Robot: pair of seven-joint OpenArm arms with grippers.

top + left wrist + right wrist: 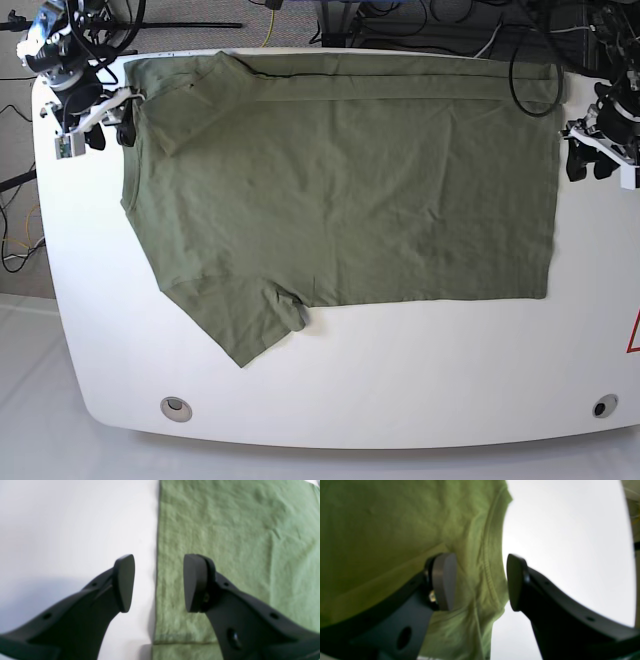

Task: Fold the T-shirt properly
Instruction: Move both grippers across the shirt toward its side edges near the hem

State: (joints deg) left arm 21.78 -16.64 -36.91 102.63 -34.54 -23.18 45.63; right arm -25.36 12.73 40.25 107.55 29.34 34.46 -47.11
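The olive-green T-shirt [340, 190] lies spread on the white table [400, 380], its far long side folded over and one sleeve [240, 325] pointing toward the front. My left gripper [158, 583] is open and straddles the straight hem edge, one finger over bare table and the other over the T-shirt [225, 542]. In the base view the left gripper [590, 160] sits at the shirt's right edge. My right gripper [480, 582] is open with the ribbed collar of the T-shirt [490, 562] between its fingers. It shows as the right gripper [110, 135] at the shirt's left end.
Two round grommets [176, 406] [601, 407] sit near the table's front corners. Cables and stands [420, 20] crowd the floor behind the table. A red mark [634, 335] shows at the table's right edge.
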